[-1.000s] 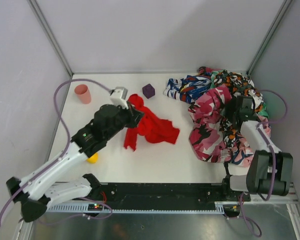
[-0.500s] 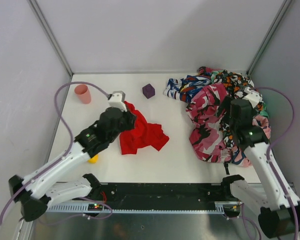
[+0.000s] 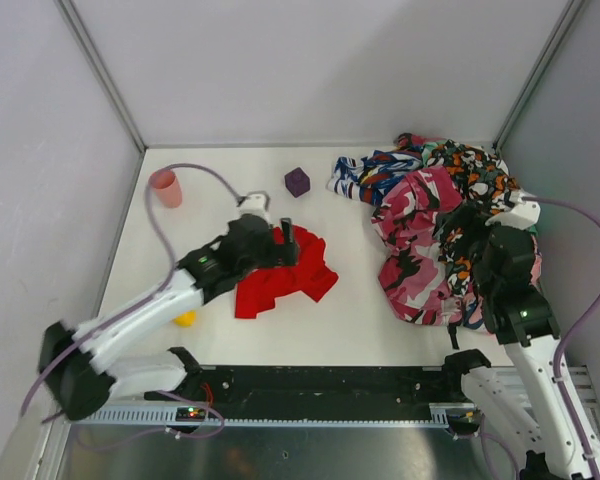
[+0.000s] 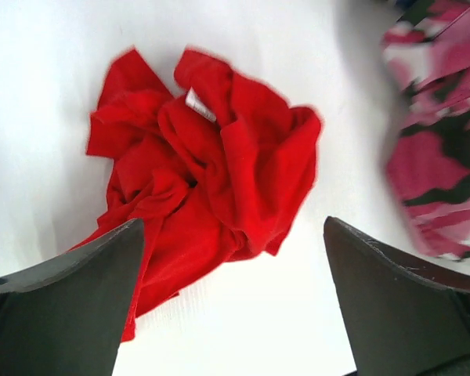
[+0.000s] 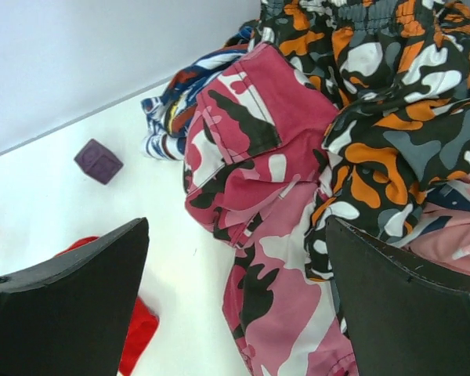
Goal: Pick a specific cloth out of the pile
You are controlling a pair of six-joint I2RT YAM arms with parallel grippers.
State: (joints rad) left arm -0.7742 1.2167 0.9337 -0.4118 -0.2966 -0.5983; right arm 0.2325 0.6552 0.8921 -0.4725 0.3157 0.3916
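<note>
The cloth point(image 3: 278, 282), plain red and crumpled, lies loose on the white table, apart from the pile point(image 3: 435, 225) of patterned fabrics at the right. My left gripper point(image 3: 286, 240) hangs open just over the cloth's far edge, holding nothing. In the left wrist view the cloth point(image 4: 207, 172) lies ahead of the wide-spread gripper point(image 4: 233, 227). My right gripper point(image 3: 460, 230) is open above the pile. Its wrist view looks down past its gripper point(image 5: 236, 225) at pink camouflage fabric point(image 5: 251, 157) and orange-black-white fabric point(image 5: 384, 117); a corner of the cloth point(image 5: 137, 333) shows at the lower left.
A purple cube point(image 3: 297, 181) sits behind the red cloth, and it also appears in the right wrist view as a cube point(image 5: 98, 160). A pink cup point(image 3: 165, 187) stands at the far left. A yellow ball point(image 3: 185, 318) lies by the left arm. Walls close in the table.
My left gripper has opened and let go of the red cloth, which now rests bunched on the table. The right arm has drawn back towards its base over the pile.
</note>
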